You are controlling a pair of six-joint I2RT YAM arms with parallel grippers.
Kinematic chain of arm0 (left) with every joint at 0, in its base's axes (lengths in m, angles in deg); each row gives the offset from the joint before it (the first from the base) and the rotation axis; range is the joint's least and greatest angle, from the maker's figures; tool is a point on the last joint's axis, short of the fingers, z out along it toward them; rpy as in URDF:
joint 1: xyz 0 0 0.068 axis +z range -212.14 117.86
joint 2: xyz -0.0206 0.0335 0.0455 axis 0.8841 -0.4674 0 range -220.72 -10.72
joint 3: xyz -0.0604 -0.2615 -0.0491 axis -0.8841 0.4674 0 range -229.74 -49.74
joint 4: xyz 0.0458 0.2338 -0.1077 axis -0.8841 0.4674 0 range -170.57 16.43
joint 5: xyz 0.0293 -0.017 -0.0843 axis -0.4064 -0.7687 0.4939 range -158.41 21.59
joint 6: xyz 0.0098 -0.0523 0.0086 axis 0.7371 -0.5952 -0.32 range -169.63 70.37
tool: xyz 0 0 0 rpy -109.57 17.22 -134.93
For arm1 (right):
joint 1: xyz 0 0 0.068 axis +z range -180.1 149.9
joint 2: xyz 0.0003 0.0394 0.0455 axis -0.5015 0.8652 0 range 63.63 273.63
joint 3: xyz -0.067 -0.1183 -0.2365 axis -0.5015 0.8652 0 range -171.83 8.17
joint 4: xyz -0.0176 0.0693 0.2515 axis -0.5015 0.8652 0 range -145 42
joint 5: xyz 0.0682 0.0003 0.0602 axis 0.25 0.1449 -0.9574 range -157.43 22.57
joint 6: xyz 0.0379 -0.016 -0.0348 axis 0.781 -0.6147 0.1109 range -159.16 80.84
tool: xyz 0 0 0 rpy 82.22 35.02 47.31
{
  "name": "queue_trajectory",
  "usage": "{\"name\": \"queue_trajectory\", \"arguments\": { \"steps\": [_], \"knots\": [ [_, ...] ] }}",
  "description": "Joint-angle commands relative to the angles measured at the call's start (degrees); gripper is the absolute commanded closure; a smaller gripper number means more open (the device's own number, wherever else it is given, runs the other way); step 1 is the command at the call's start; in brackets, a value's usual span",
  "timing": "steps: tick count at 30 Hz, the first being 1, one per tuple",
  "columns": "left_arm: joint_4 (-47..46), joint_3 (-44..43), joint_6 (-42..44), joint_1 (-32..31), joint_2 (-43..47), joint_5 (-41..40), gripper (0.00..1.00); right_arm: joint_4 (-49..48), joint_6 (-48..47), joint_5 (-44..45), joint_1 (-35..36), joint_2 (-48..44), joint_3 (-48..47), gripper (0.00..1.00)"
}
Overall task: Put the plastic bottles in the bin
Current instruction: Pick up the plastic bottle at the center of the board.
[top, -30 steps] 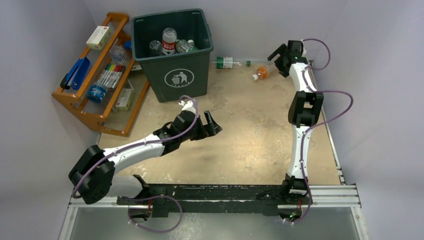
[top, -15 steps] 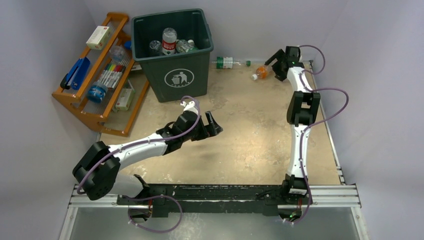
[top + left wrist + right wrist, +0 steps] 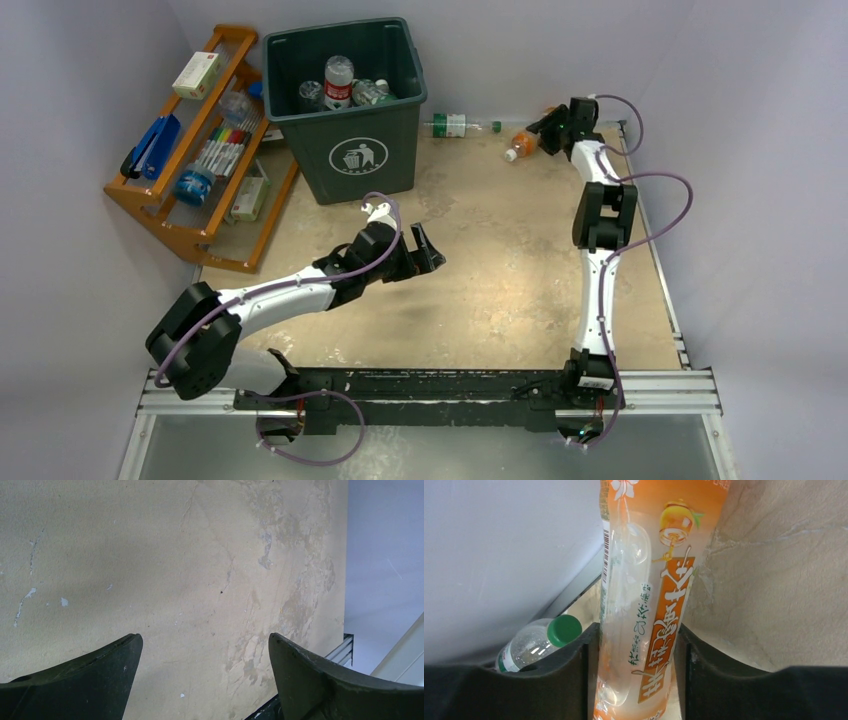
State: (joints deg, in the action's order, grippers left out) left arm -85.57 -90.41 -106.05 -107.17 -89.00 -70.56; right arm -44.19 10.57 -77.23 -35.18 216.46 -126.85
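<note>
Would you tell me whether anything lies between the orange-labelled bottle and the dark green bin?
Only a clear green-capped plastic bottle lies on the table between the orange-labelled plastic bottle and the dark green square bin.

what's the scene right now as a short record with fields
left gripper: open, above table, holding nothing
right gripper: shut on orange bottle, far right corner
green-cap bottle: lying loose on table, near orange bottle
bin: several bottles inside
rack: left of bin
</note>
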Motion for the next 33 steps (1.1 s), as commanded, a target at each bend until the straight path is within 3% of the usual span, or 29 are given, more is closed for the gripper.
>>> {"name": "queue_trajectory", "arguments": {
  "steps": [1,16,25,33],
  "knots": [
    [-1.09,-0.88,-0.08,-0.18,2.16,-1.0,0.02,-3.5,0.19,-2.15,-0.48,-2.71,4.96,0.55],
    [-2.5,-3.36,0.81,-0.24,0.33,-0.43,0.02,-16.26,-3.83,-3.4,-0.19,-24.74,28.08,0.61],
    [-4.21,1.47,-0.76,-0.23,3.19,-2.1,0.03,-17.59,-6.61,-8.97,2.19,-32.86,28.53,0.6],
    [-3.98,2.76,-0.8,-0.22,4.47,-2.62,0.03,-15.62,-9.38,-11.31,5.96,-36.21,20.35,0.6]
  ]
}}
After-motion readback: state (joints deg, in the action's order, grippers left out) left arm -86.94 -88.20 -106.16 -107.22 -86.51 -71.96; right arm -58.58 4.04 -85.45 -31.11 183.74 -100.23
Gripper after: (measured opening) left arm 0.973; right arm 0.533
